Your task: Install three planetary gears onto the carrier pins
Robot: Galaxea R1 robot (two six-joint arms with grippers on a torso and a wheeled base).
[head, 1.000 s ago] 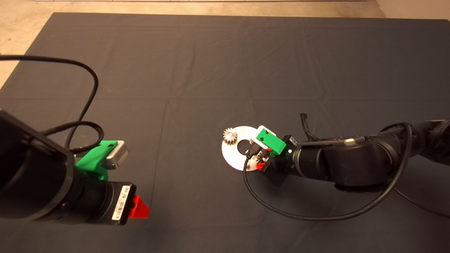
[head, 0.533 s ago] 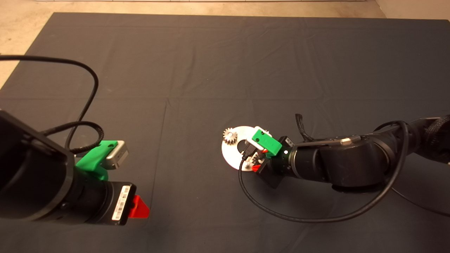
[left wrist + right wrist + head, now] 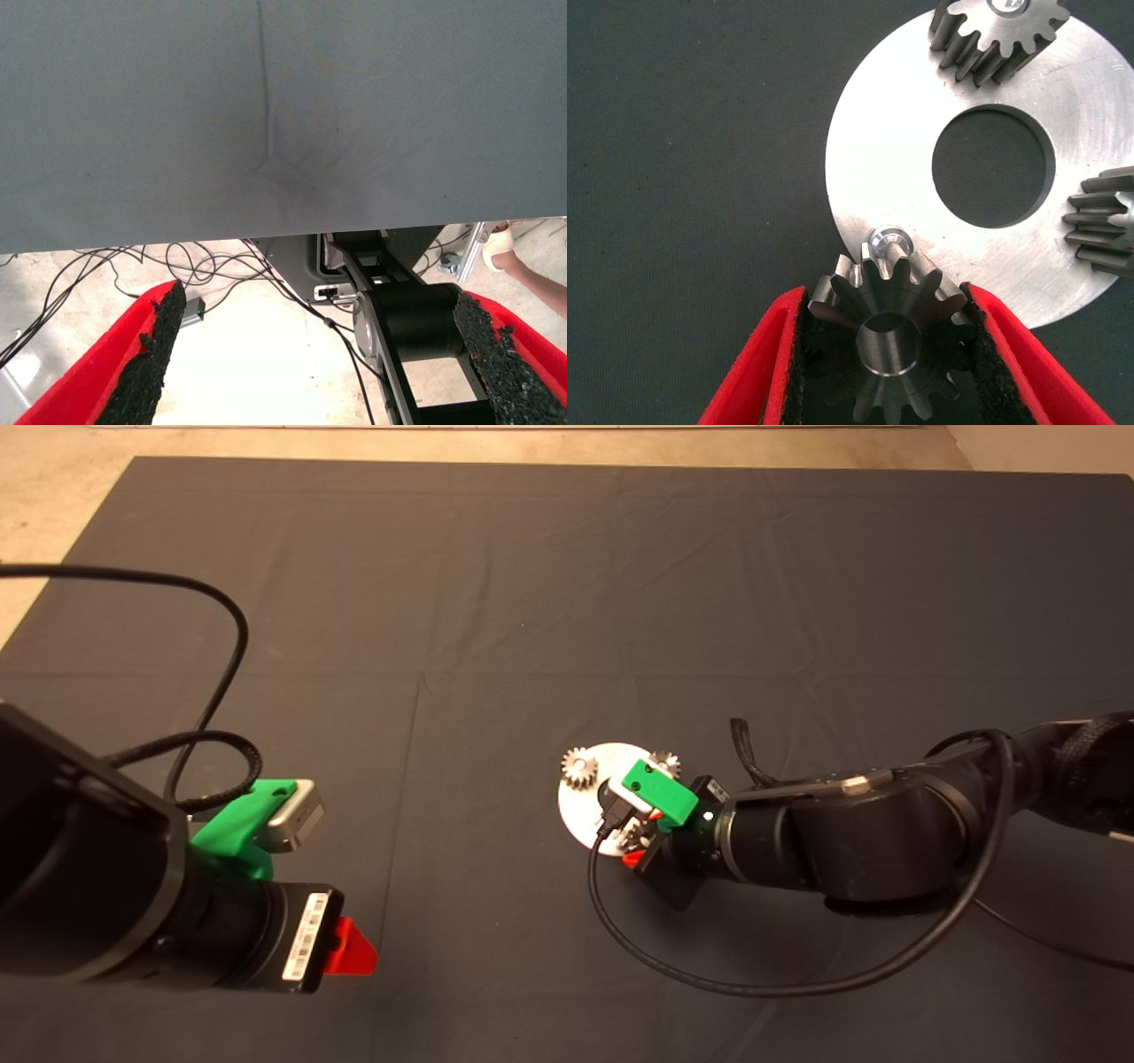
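A flat silver disc (image 3: 585,806) (image 3: 921,177) with a central hole lies on the dark mat. One planetary gear (image 3: 580,766) (image 3: 997,31) sits on a pin at the disc's far left. A second gear (image 3: 663,763) (image 3: 1103,232) sits at its far right. My right gripper (image 3: 640,838) (image 3: 888,354) is shut on a third gear (image 3: 890,341), held just beside a bare carrier pin (image 3: 888,241) at the disc's near rim. The gear's hole is offset from the pin. My left gripper (image 3: 319,354) waits open and empty at the mat's lower left.
A black cable (image 3: 709,974) loops from the right wrist onto the mat near the disc. Another cable (image 3: 221,646) arcs over the left arm. Beyond the mat's edge, the left wrist view shows floor cables (image 3: 177,266) and a person's shoe (image 3: 500,248).
My right gripper has moved left and nearer with the gear in it. This uncovered the gear on the disc's far right. The left arm has not moved.
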